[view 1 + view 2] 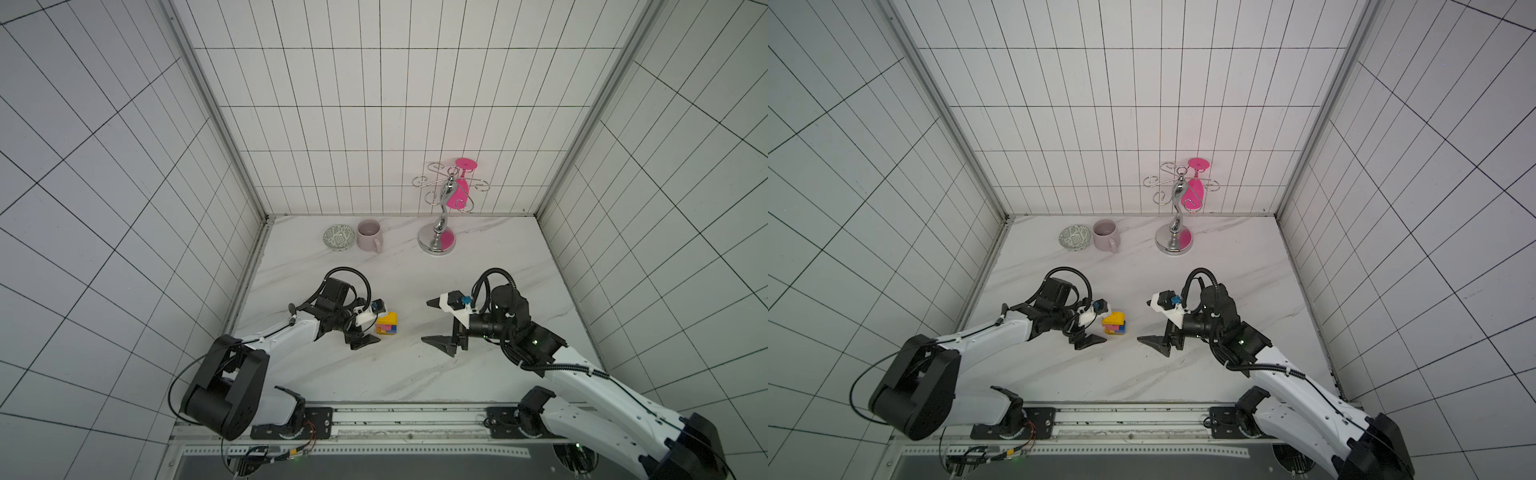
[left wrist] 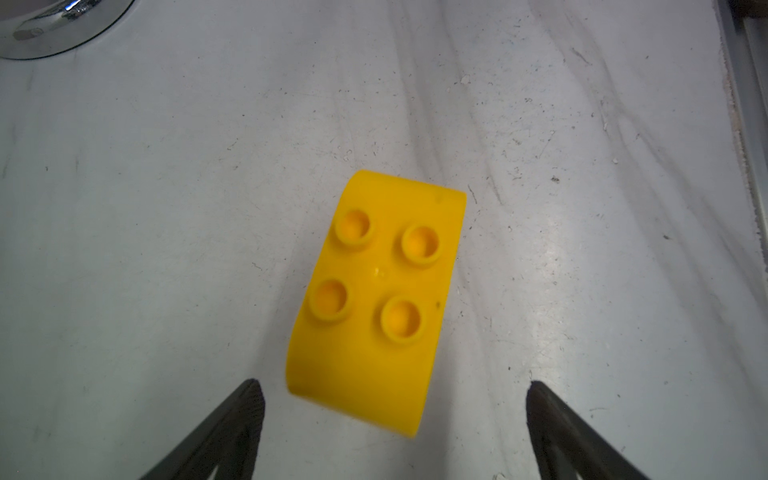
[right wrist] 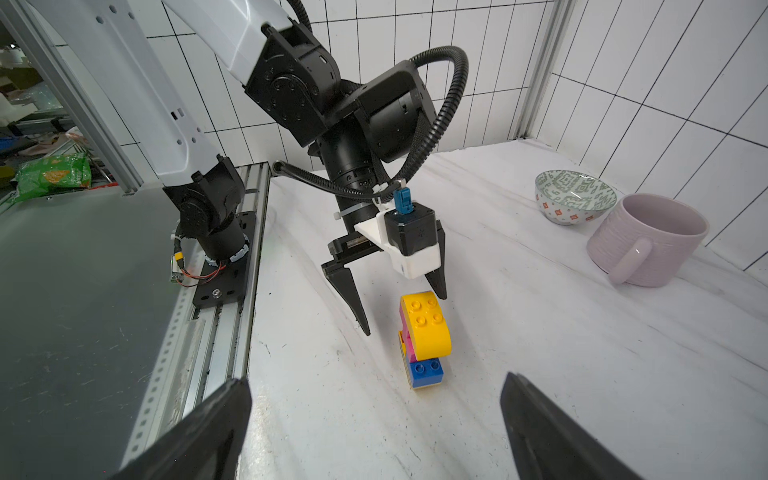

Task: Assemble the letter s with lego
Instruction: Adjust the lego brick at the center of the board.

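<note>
Rails of grey metal point(image 1: 395, 419) run along the near edge of the white marbled desk point(image 1: 399, 374), and both arm bases are bolted there. Further in, we see the right tool point(image 1: 426, 321) with its black fingers spread wide and nothing between them. It hangs above bare desk, apart from the S-shaped block of joined plastic bricks point(image 1: 387, 325) and pointing towards it. That block stands upright on the desk, left of centre: a yellow oblong brick point(image 3: 426, 328) on top, pink point(image 3: 408, 347) beneath, a blue square brick point(image 3: 426, 371) lower, and a yellow sliver at the foot. The left tool point(image 2: 392, 388) hovers over it. Its fingers stand apart on either side of the top yellow brick's near end, with a gap on each side. Towards the back wall we find a ribbed lilac ceramic mug point(image 1: 369, 235) and, just beside it, a green-and-white patterned bowl point(image 1: 339, 237). Further right at the back stands a chrome glass rack point(image 1: 430, 243), with a pink stemmed glass point(image 1: 457, 195) hanging upside down from it.
</note>
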Tool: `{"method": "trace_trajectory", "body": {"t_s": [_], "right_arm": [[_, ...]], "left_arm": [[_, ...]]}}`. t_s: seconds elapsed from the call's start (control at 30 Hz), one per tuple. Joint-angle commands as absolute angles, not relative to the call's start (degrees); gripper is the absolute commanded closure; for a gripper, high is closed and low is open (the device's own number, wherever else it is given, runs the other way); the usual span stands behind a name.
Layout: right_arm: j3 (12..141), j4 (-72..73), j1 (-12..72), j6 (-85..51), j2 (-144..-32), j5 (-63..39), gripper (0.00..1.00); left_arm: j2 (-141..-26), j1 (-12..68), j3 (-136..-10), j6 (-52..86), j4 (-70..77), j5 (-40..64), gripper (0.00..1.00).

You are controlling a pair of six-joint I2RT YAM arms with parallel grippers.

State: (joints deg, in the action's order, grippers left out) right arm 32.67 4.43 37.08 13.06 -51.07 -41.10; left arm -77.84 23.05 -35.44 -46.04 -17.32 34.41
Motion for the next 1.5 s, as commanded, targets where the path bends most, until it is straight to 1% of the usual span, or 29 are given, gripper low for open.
{"method": "trace_trajectory", "body": {"t_s": [0.0,0.13,0.3,0.4,0.53,0.6,0.67,0.77,0.83,0.87,0.93,1.0,1.07,1.13,1.17,1.23,1.33,1.4,1.47], "right_arm": [[35.6,2.9,36.4,15.2,-51.2,-43.1,0.03],[35.9,1.2,36.1,17.1,-51.2,-43.8,0.03],[35.7,1.0,35.8,18.2,-52.2,-44.3,0.03],[36.4,1.1,35.8,18.3,-52.8,-44.6,0.03],[37.4,1.8,35.8,15.9,-53.9,-43.8,0.03],[37.0,3.9,35.8,9.4,-55.1,-42.4,0.03],[35.6,8.6,35.9,-0.4,-56.9,-41.9,0.03],[32.5,18.4,36.1,-21.0,-60.1,-39.8,0.10],[30.8,21.1,36.9,-32.6,-61.1,-35.9,0.14],[30.1,21.0,37.2,-37.7,-61.4,-34.5,0.14],[29.4,21.4,37.3,-44.7,-62.2,-34.7,0.14],[29.5,18.2,37.1,-48.6,-62.2,-35.5,0.13],[30.0,15.4,36.2,-51.7,-62.6,-37.8,0.11],[30.5,13.2,35.6,-50.8,-62.8,-41.0,0.12],[30.5,11.5,35.6,-49.5,-61.9,-40.8,0.11],[29.8,8.2,35.6,-42.7,-59.7,-39.7,0.10],[29.0,4.4,35.2,-33.2,-57.8,-37.5,0.09],[27.3,7.9,34.9,-34.5,-58.9,-38.0,0.05],[25.7,16.4,34.9,-38.4,-63.4,-42.7,0.06]], "left_arm": [[-74.5,23.1,-36.6,-42.5,-16.1,35.4,0.10],[-71.0,23.1,-36.1,-37.8,-17.5,36.2,0.09],[-67.0,24.3,-36.9,-31.6,-20.9,34.8,0.09],[-65.1,24.5,-35.3,-29.2,-20.1,34.6,0.09],[-64.0,24.5,-34.8,-25.9,-21.4,31.8,0.10],[-60.4,24.3,-35.7,-21.4,-21.6,29.8,0.10],[-56.4,24.1,-36.8,-12.6,-20.1,25.0,0.08],[-52.1,24.2,-38.4,-3.0,-19.3,21.0,0.07],[-50.8,24.3,-40.3,1.4,-21.7,20.0,0.07],[-50.3,24.3,-41.5,5.0,-23.4,17.1,0.06],[-49.8,23.8,-43.8,14.8,-27.1,11.5,0.01],[-49.9,23.2,-44.9,23.7,-29.5,12.0,0.01],[-50.0,23.3,-43.3,32.4,-27.6,14.5,0.01],[-51.1,23.3,-40.1,42.8,-24.6,17.4,0.02],[-51.7,23.4,-38.7,47.7,-23.3,18.3,0.02],[-53.1,23.5,-34.7,55.7,-19.1,20.8,0.02],[-51.6,27.2,-30.6,58.2,-14.7,17.3,0.02],[-50.4,27.9,-28.5,56.0,-14.3,15.6,0.02],[-49.5,26.8,-26.6,55.7,-14.2,14.7,0.01]]}}
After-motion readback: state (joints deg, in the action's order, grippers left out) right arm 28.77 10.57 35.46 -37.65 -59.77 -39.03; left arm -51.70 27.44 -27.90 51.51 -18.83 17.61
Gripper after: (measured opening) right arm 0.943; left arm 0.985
